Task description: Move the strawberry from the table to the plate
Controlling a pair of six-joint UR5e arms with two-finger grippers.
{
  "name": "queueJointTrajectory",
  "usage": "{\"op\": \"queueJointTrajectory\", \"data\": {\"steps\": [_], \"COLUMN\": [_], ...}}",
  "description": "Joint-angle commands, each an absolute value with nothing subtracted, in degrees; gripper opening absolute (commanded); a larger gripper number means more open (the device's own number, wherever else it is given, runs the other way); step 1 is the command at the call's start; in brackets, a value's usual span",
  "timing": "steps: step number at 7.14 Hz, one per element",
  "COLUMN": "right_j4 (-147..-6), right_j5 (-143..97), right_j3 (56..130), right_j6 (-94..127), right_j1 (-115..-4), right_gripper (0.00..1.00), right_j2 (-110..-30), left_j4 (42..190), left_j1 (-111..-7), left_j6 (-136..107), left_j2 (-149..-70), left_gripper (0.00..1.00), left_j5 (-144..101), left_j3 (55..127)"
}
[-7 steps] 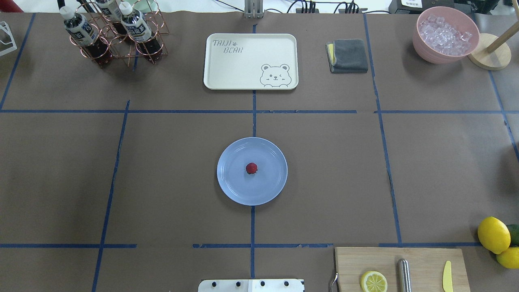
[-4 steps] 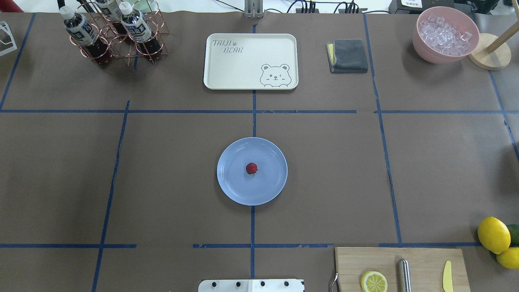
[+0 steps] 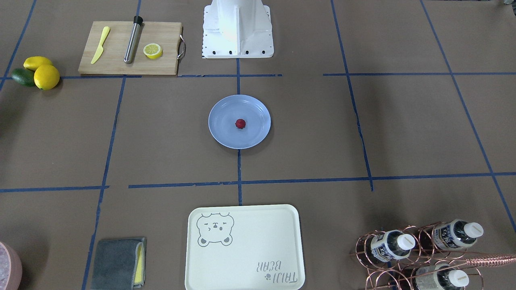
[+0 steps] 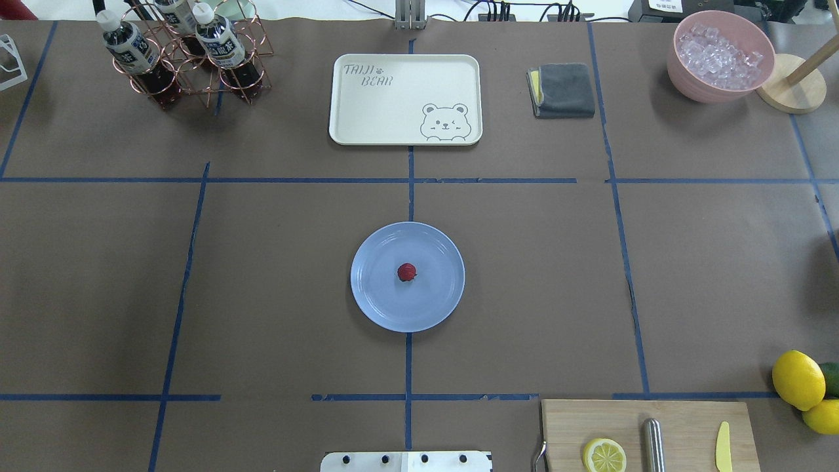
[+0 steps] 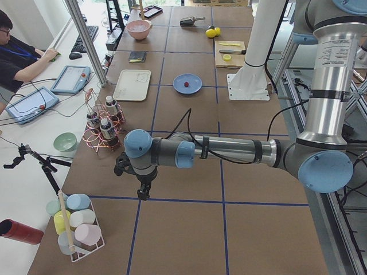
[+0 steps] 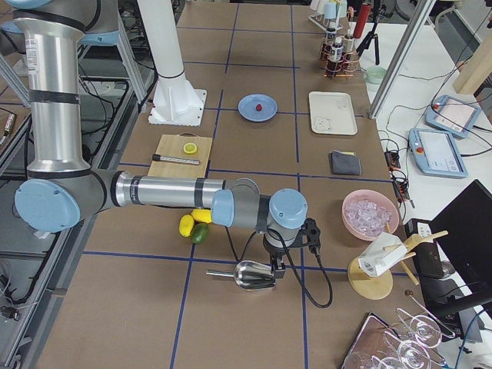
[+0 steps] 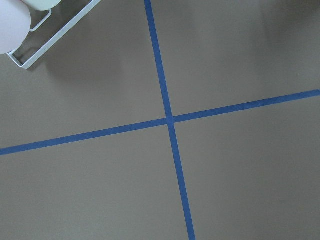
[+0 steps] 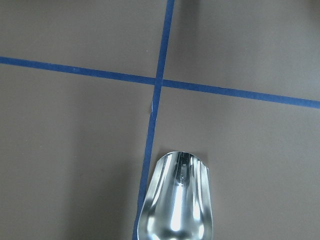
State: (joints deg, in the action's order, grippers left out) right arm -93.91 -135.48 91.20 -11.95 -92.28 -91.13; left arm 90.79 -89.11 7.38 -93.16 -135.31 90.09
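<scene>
The small red strawberry (image 4: 406, 271) (image 3: 240, 123) lies in the middle of the light blue plate (image 4: 436, 298) (image 3: 223, 131), near the centre of the brown-paper table (image 4: 282, 295). Neither arm reaches into the overhead or front view. My left gripper (image 5: 144, 192) hangs over the table far from the plate, close to the bottle rack. My right gripper (image 6: 280, 269) hovers at the opposite end above a metal scoop (image 6: 254, 275) (image 8: 176, 197). No fingers show in either wrist view, so I cannot tell whether either gripper is open or shut.
A cream bear tray (image 4: 405, 98) lies beyond the plate. A copper rack of bottles (image 4: 183, 56) stands at the far left. A grey cloth (image 4: 562, 90) and a pink bowl of ice (image 4: 720, 56) sit far right. A cutting board (image 4: 649, 436) and lemons (image 4: 798, 379) are near right.
</scene>
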Motion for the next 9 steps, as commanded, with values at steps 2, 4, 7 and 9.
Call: {"op": "queueJointTrajectory", "data": {"steps": [2,4,7,9], "right_j4": [-93.6,-93.6,-93.6,-90.37], "right_j5": [-135.44,-135.27,-135.09,-134.83], "right_j3": [91.41,91.23,91.32,90.62], "right_j6": [-11.51,-11.51,-8.72,-3.65], "right_j1": [-92.29,-92.29,-92.2,-92.2], "right_gripper": [1.0,1.0,1.0,1.0], "right_j2": [-90.97,-91.05,-90.18,-90.09], "left_j4": [90.79,90.79,90.79,90.88], "left_j1": [-89.12,-89.12,-89.03,-88.95], "left_j6": [7.47,7.47,6.42,3.0], "left_j2": [-93.16,-93.16,-93.16,-93.25], "left_gripper": [1.0,1.0,1.0,1.0], "left_j5": [-135.26,-135.26,-135.09,-135.09], "left_j3": [90.17,90.09,89.83,89.74]}}
